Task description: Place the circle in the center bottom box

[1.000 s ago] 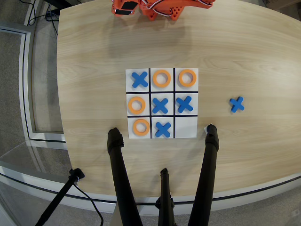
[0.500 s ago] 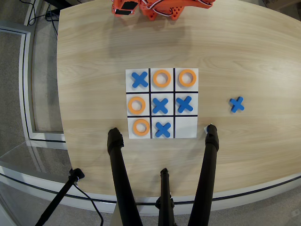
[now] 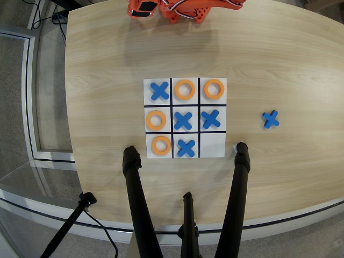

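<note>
The 3x3 board point(image 3: 213, 145) lies mid-table in the overhead view. The circle, an orange ring point(image 3: 177, 90), lies flat in the middle cell point(image 3: 174, 81) of the edge row nearest the arm, between a blue X point(image 3: 159, 90) and another orange ring point(image 3: 214, 89). Two more rings point(image 3: 156, 120) point(image 3: 161, 144) lie in the left column. Blue X pieces fill the centre point(image 3: 183, 120), right-middle point(image 3: 210, 119) and near-edge middle point(image 3: 186, 147) cells. The orange arm point(image 3: 185, 9) is folded at the table's far edge, well away from the board. Its jaws are not discernible.
A loose blue X point(image 3: 271, 119) lies on the wooden table point(image 3: 102, 80) right of the board. Black tripod legs point(image 3: 134, 188) point(image 3: 239, 183) rise over the near table edge, just below the board. The table drops off at the left.
</note>
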